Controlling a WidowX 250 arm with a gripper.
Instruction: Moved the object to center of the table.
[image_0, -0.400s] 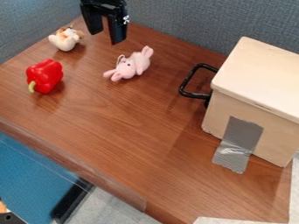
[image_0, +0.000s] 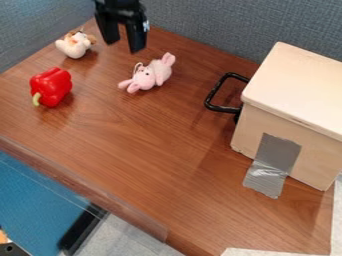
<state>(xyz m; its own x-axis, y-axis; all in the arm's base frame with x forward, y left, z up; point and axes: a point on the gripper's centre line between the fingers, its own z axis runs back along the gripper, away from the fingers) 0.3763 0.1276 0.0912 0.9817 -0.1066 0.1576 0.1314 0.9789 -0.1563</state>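
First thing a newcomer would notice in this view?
Probably the bright red pepper, on the left of the wooden table, or the big pale box at the right, with a black handle and silver tape on its front. Next, likely the pink plush toy lying near the upper middle, with the open black gripper hanging above and left of it.
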